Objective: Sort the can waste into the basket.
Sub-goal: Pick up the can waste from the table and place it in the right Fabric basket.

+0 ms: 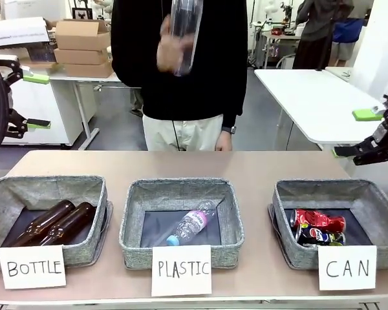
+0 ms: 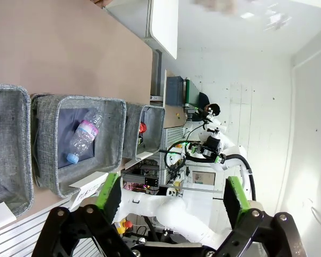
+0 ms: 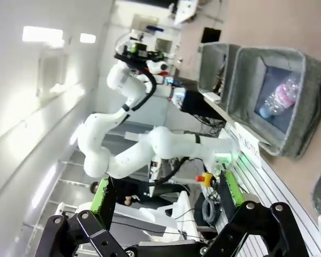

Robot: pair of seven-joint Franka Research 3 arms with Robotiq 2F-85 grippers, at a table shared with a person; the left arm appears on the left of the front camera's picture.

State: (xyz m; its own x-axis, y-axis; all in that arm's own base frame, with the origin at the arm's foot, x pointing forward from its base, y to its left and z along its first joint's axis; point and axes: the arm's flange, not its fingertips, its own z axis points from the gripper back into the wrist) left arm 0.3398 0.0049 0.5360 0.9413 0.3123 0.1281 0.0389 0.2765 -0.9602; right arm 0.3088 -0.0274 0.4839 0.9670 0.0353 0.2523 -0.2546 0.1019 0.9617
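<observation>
Inside the CAN basket (image 1: pixel 284 223), at my right end of the worktop (image 1: pixel 246 168), lie both cans: red can (image 1: pixel 320 220) touching the dark can (image 1: pixel 318 236) just nearer me. My left jaws (image 2: pixel 170 193) gape wide, holding nothing, raised off the worktop's left side. My right jaws (image 3: pixel 163 197) also spread wide and empty, raised at the right edge. PLASTIC basket (image 1: pixel 132 226) in the middle holds a clear bottle (image 1: pixel 191 223); BOTTLE basket (image 1: pixel 0 194) holds two brown bottles (image 1: pixel 55 223). Person's hand (image 1: pixel 171 55) holds up a clear plastic bottle (image 1: pixel 186 32) across the worktop.
</observation>
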